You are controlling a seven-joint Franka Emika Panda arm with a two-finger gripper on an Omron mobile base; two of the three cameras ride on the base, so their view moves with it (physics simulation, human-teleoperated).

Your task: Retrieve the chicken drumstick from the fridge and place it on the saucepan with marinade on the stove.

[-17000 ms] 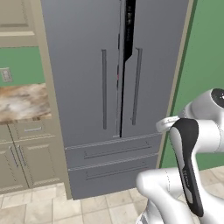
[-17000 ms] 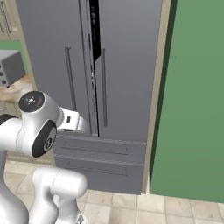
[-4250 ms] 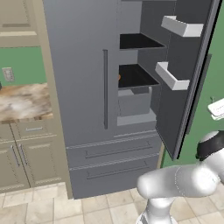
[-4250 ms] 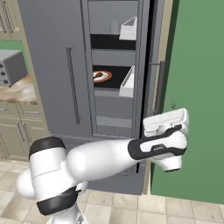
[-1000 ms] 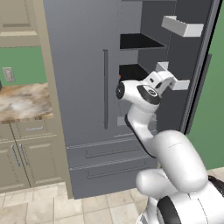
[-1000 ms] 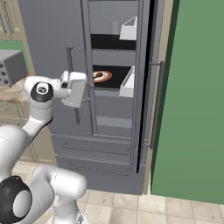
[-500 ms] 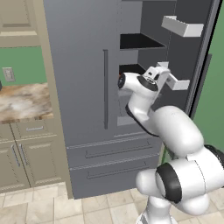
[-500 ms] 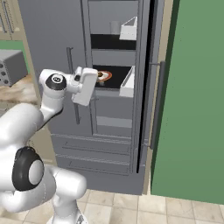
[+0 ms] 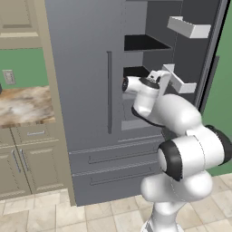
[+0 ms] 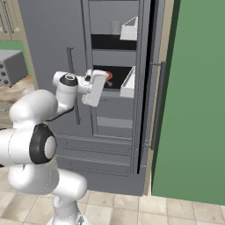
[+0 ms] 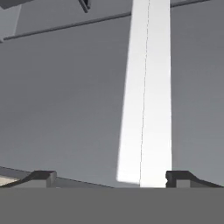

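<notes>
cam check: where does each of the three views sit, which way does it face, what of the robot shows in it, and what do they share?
Left base view: behind the arm on its left, facing the fridge and its open right door; the arm fills the lower right.
Right base view: behind on the right, same fridge; the arm rises at the left, with its hand by the orange-red chicken drumstick on a shelf.
Hand view: on the hand, close on grey fridge panels; gripper open, holding nothing.
Shared: both base views show the fridge shelves and white door bins.

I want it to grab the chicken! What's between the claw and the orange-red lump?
Nothing: in the right base view, claw overlaps orange-red drumstick lump.
</notes>
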